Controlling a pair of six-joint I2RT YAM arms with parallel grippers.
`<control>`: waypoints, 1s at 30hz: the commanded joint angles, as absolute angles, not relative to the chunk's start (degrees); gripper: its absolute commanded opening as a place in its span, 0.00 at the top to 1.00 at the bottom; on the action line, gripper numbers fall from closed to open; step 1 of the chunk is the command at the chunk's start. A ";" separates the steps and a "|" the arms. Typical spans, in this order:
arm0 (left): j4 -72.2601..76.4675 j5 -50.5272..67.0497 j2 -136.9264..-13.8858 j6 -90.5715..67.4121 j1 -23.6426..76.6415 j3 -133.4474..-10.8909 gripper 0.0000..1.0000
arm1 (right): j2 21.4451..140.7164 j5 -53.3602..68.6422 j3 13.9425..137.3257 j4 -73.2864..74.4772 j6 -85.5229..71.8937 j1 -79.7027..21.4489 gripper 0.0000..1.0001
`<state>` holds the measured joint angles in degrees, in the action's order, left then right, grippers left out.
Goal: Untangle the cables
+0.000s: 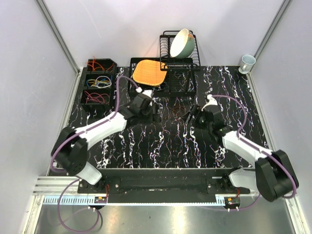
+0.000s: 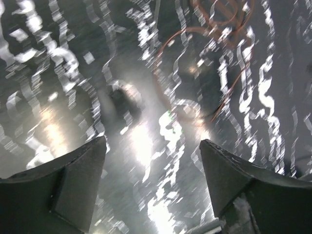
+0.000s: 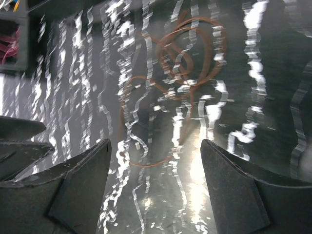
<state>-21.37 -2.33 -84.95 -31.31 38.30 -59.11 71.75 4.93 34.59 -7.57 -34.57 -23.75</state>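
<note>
**Orange cable lies loose between two released hands**

A thin orange cable (image 3: 171, 52) lies on the black marbled tabletop (image 1: 161, 146). In the right wrist view it forms several overlapping loops towards 12 o'clock, and a wider single loop trails down to about 7 o'clock. In the left wrist view the same cable (image 2: 214, 30) sits up at 1 o'clock, with one strand running down towards the centre. That view is blurred, so the exact crossings cannot be told.

More cables are coiled in a stack of black bins (image 1: 84, 82) at 10 o'clock on the tabletop. The far compartment holds orange-red cables (image 1: 100, 65), the middle one yellow and blue (image 1: 99, 82), and the near one red (image 1: 96, 97).

The left hand (image 1: 154, 113) reaches in from 8 o'clock. Its fingers (image 2: 73, 185) are spread wide apart, released, with nothing between them and only bare tabletop below. The right hand (image 1: 191, 117) comes in from 4 o'clock, likewise released. Its fingers (image 3: 243, 190) are parted, and the lower loop of the cable shows in the gap between them. Neither hand touches the orange cable.

At 12 o'clock a black dish rack (image 1: 191, 61) holds a tilted pale bowl (image 1: 183, 43). Just beside it, towards 11 o'clock, is a woven orange mat (image 1: 149, 71). A white mug (image 1: 247, 62) stands at 2 o'clock.
</note>
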 commanded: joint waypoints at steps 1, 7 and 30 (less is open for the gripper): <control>-17.75 -4.22 -92.97 -37.69 40.51 -67.65 0.18 | 66.02 -4.13 31.74 -8.43 -37.44 -23.47 0.19; -23.89 -9.66 -104.84 -44.19 44.12 -82.23 0.12 | 66.70 -3.25 31.64 -9.05 -37.62 -22.77 0.18; -36.03 -22.50 -127.08 -56.60 46.76 -105.81 0.05 | 62.58 -3.43 27.86 -11.69 -38.94 -21.80 0.17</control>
<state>-35.44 -19.70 -125.49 -56.42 46.83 -101.19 63.61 -2.15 27.99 -8.80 -38.59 -22.33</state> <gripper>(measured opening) 0.963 0.829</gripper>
